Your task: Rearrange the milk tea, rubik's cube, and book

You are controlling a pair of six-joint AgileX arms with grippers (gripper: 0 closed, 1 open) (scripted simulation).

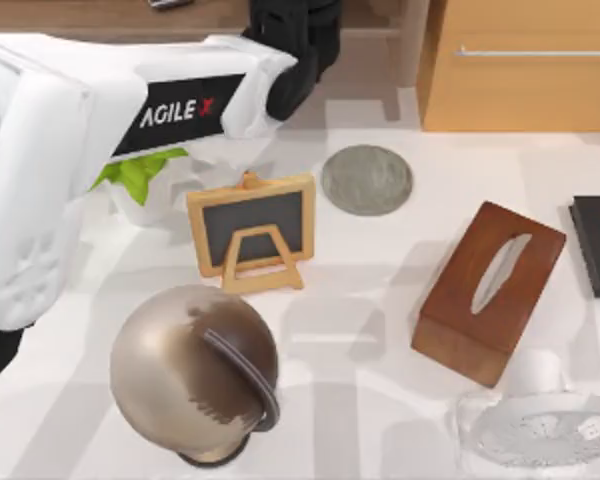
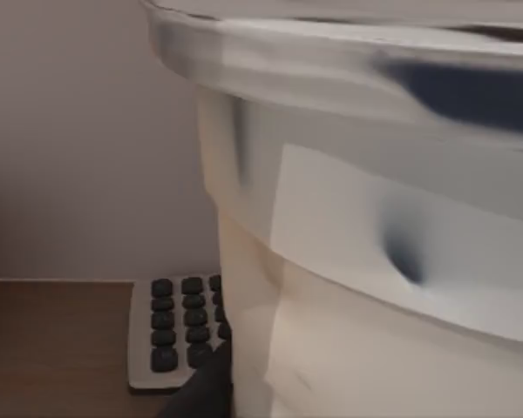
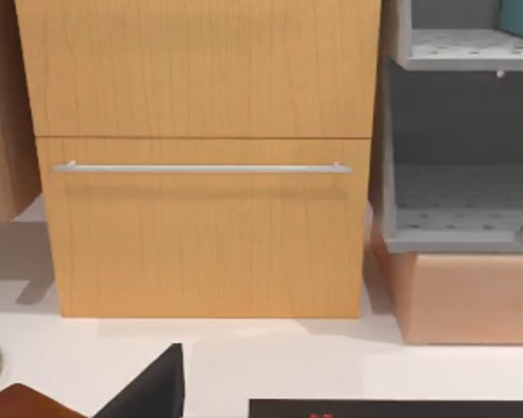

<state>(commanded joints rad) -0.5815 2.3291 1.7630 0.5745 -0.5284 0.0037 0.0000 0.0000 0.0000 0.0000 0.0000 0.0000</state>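
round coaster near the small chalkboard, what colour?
Grey, slightly mottled: the flat round coaster shows best in the top view, right of the wood-framed chalkboard.

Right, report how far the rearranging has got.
Done: nothing I can confirm as placed. In hand: the left arm reaches over the table's far edge, and its wrist camera sits right against the milk tea, beside a keypad on a wooden surface. The right arm idles facing the wooden cabinet. Left: probably setting the milk tea down, then the rubik's cube and the book.
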